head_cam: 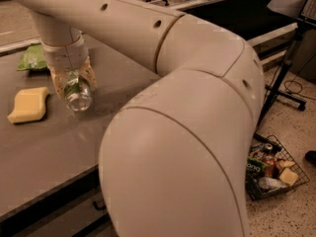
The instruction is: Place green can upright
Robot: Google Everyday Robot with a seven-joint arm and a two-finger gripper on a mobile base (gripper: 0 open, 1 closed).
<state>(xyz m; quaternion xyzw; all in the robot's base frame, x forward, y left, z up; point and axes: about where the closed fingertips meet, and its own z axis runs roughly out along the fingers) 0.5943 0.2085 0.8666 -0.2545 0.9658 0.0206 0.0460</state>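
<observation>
Firstly, jaws: clenched on either side of the green can [75,90]; pale yellowish fingers [89,76] pressed against its flanks.
Gripper [73,85]: pointing down over the left part of the table [59,152], just right of the yellow sponge [28,104]; wrist [64,56] above it wrapped in pale banding.
Can position: held in the grip, tilted, not upright; one silver end turned down and toward the camera; green label showing between the fingers; judged low over the tabletop, contact with it not determinable.
Handling: judged light, thin-walled aluminium; stiff along its length, easily dented at the sides under a hard squeeze; smooth, apt to slip or roll if let go on its side; narrow base, liable to topple unless set down square.
Hold point: mid-body, across the label, as now taken; judged suitable, leaving both ends free for seating on the table.
Neighbours: yellow sponge lying flat just left of the can, apart from it; green snack bag [32,58] further back near the far edge, partly behind the wrist.
Hidden: upper part of the can, covered by fingers and wrist; which end faces the camera, pull tab or base, not made out.
Cut off: much of the table's right side, blocked by the arm [187,132] in the foreground; wire basket [276,174] of packets on the floor at right, contents not identifiable.
</observation>
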